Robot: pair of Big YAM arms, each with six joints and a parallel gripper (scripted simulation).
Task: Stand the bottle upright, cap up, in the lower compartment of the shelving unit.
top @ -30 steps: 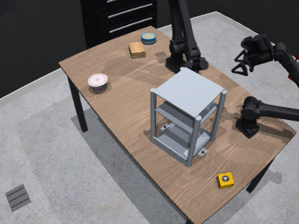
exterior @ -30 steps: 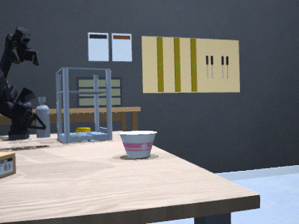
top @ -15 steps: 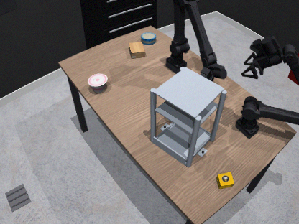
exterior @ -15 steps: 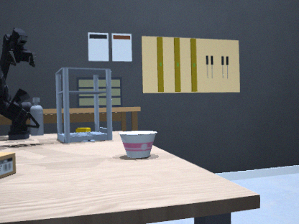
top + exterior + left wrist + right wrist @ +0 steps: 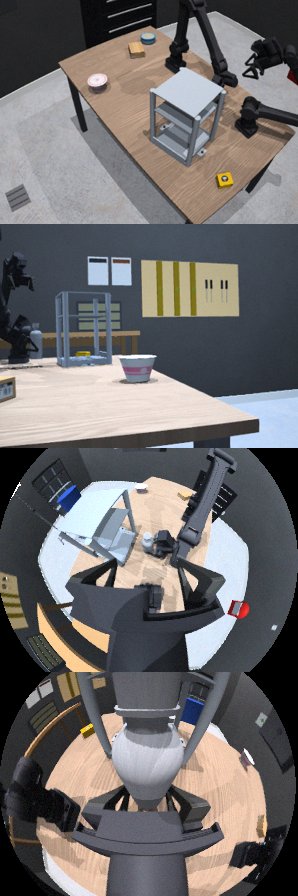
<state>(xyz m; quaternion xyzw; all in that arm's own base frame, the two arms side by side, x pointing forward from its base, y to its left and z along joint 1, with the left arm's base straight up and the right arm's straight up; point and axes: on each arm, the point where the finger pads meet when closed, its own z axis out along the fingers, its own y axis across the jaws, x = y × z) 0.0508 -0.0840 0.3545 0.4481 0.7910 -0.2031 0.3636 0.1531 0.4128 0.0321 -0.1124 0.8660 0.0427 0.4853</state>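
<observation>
Well, the pale grey bottle with a smooth, rounded body and narrow neck (image 5: pixel 36 344) (image 5: pixel 147 543) (image 5: pixel 147 762) is standing upright, cap up, outside the grey shelving unit with round posts and flat boards (image 5: pixel 193 141) (image 5: pixel 65 328) (image 5: pixel 95 513) (image 5: pixel 201 722). It is showing near the unit on the side of the arm bases; whether its base is touching the counter (image 5: pixel 118 104) (image 5: pixel 179 414) (image 5: pixel 165 493) (image 5: pixel 225 787), with its streaky brown wood grain, is not possible to tell. The lower compartment is showing a flat floor behind a raised front lip, without the bottle on it.

The right tool (image 5: pixel 34 339) (image 5: pixel 147 547) (image 5: pixel 147 785) is pinching the bottle between its black, angular fingers. The right arm is rising from its base by one long edge, bending high at the elbow and sloping down toward the unit. The left tool (image 5: pixel 245 70) (image 5: pixel 23 288) (image 5: pixel 147 561) is hanging raised, its fingers spread wide with nothing between them, while its arm is folding back beyond that same long edge.

By the opposite long edge, a white tapered bowl with a pink band (image 5: pixel 97 80) (image 5: pixel 137 368) (image 5: pixel 141 487) (image 5: pixel 247 758) is sitting toward one corner. A squared yellow block (image 5: pixel 224 181) (image 5: pixel 82 353) (image 5: pixel 87 730) is lying toward the short edge past the unit.
</observation>
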